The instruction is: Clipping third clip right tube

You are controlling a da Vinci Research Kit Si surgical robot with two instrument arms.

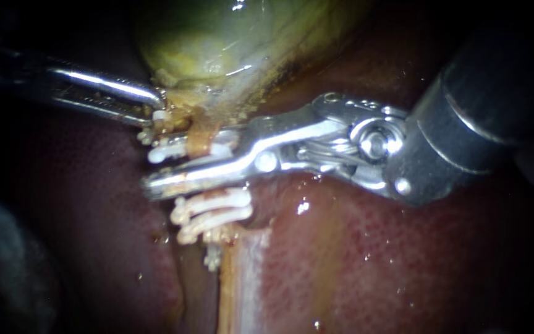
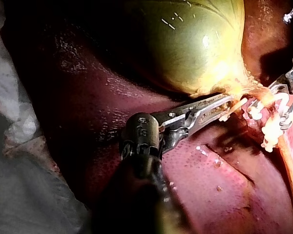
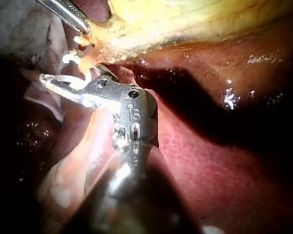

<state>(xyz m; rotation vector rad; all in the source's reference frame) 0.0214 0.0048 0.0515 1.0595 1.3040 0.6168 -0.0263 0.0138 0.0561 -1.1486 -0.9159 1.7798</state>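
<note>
The yellow-green gallbladder [image 1: 230, 43] narrows into an orange tube [image 1: 202, 139] that runs down over the liver [image 1: 372, 260]. My right instrument [image 1: 156, 176] lies across this tube. Its jaws are still open and hold an open white clip [image 1: 171, 150] that sits around the tube, and the right wrist view shows that clip [image 3: 71, 84] held between the jaws [image 3: 51, 82]. Just below on the tube sit two more white clips [image 1: 214, 210]. My left instrument [image 1: 156, 111] is shut on tissue at the gallbladder's neck, and its jaws [image 2: 223, 108] grip there in the left wrist view too.
Dark red liver surrounds the tube on both sides. The pale lower part of the tube [image 1: 242, 278] runs toward the view's bottom edge. The right instrument's thick shaft [image 1: 477, 117] fills the upper right. White gauze-like material [image 2: 14, 122] lies beside the liver.
</note>
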